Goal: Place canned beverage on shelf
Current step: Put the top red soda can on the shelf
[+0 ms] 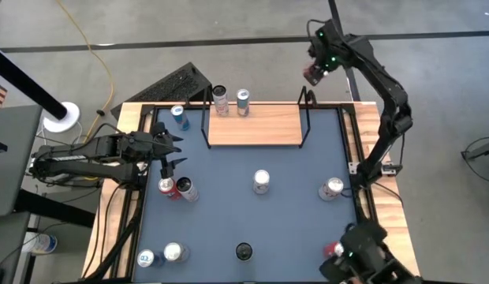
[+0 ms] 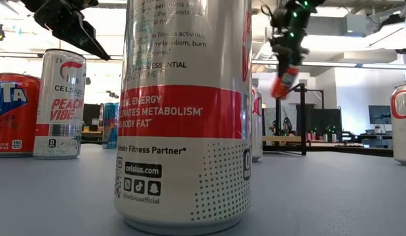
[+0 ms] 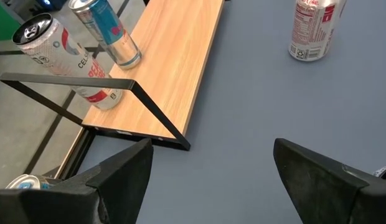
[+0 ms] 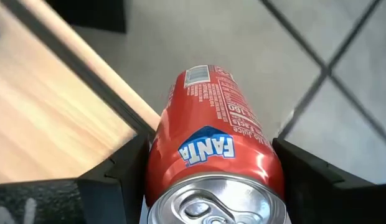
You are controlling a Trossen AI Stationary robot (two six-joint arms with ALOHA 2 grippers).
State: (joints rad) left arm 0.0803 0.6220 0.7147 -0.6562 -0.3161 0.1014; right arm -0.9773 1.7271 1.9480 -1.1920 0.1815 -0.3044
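The shelf (image 1: 255,124) is a light-wood board with black wire uprights, lying at the table's far middle. Two cans (image 1: 220,100) (image 1: 243,101) stand on its far left part. My right gripper (image 1: 314,73) is raised high by the shelf's far right corner, shut on a red Fanta can (image 4: 211,124). The low view shows that can (image 2: 283,82) tilted in the air. My left gripper (image 1: 169,150) hangs open over the table's left part, touching nothing; it looks toward the shelf (image 3: 174,62). My right gripper pinches the Fanta can between its two fingers (image 4: 127,165), one on each side of the can's wall just below the top rim (image 4: 160,149). The fingers come slanting down from above. The can is lifted clear and tilted, its bottom end pointing down and away.
Several other cans stand on the blue table top: a blue one (image 1: 180,117) left of the shelf, two (image 1: 167,186) (image 1: 186,189) by my left gripper, one mid-table (image 1: 261,181), one at the right (image 1: 331,188), more along the near edge (image 1: 174,252). The shelf's right half is bare wood.
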